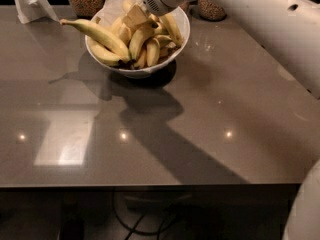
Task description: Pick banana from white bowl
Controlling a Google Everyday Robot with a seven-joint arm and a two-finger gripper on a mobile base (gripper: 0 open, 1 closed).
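gripper (135, 17) sits low over the white bowl (150, 72), banana (138, 41) directly beneath, long axis running toward the camera; grip state cannot be told.

Curved yellow banana (140, 40) in white bowl (149, 72) — claw (135, 18) just above

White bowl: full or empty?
Full: bananas heap above the rim of the white bowl; the gripper sits on top of the pile.
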